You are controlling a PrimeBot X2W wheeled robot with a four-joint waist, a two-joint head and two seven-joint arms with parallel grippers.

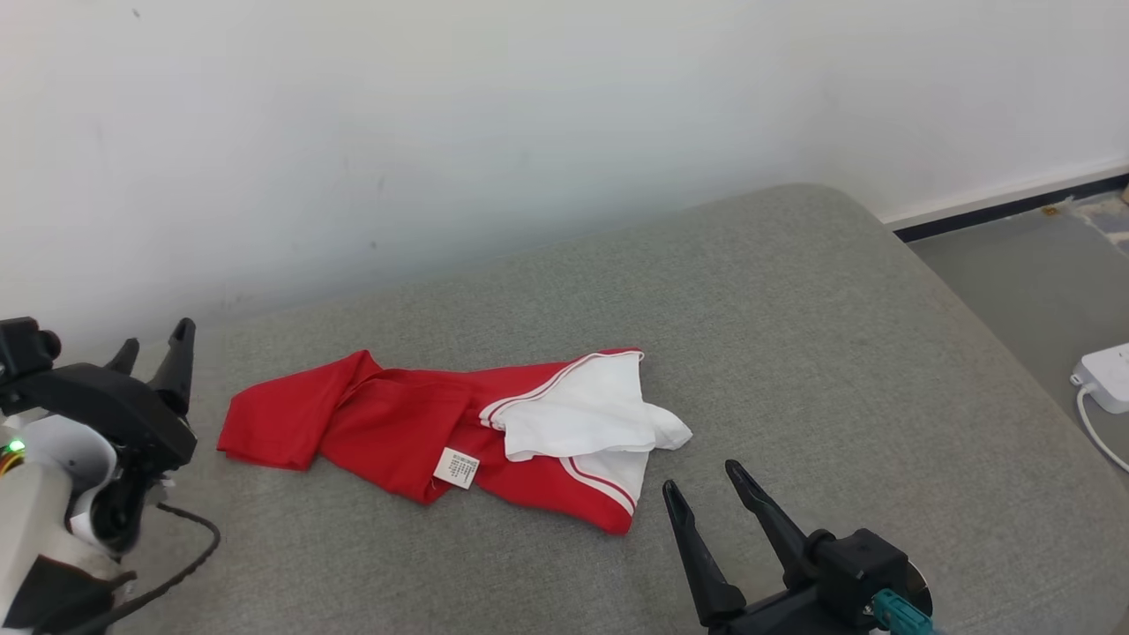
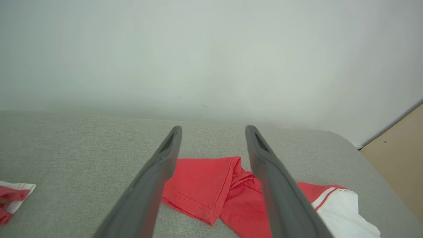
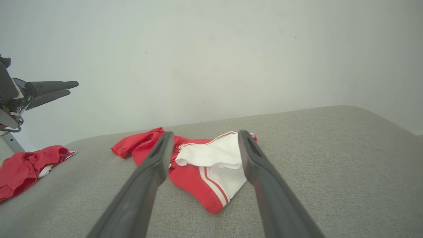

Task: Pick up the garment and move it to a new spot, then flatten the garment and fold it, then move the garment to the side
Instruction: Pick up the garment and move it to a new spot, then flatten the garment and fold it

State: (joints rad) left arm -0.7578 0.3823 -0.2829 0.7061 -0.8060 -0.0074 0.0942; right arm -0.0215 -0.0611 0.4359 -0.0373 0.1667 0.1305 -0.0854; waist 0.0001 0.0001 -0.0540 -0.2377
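Garment [image 1: 397,423]: red knit, crumpled, not laid flat. It lies as a long low heap on the grey upholstered surface [image 1: 794,335], running left to right in the head view, roughly mid-surface and well short of the wall.

Left end: a red flap [image 1: 273,414] folded over itself, stitched hem showing in the left wrist view.

Right end: a white panel [image 1: 586,410] bunched and turned over on top of the red, edged with red-and-white striped trim [image 1: 604,481]. One white corner trails off onto the grey fabric.

Near edge, about midway: a small white care label [image 1: 457,467] turned outward, print too small to read.
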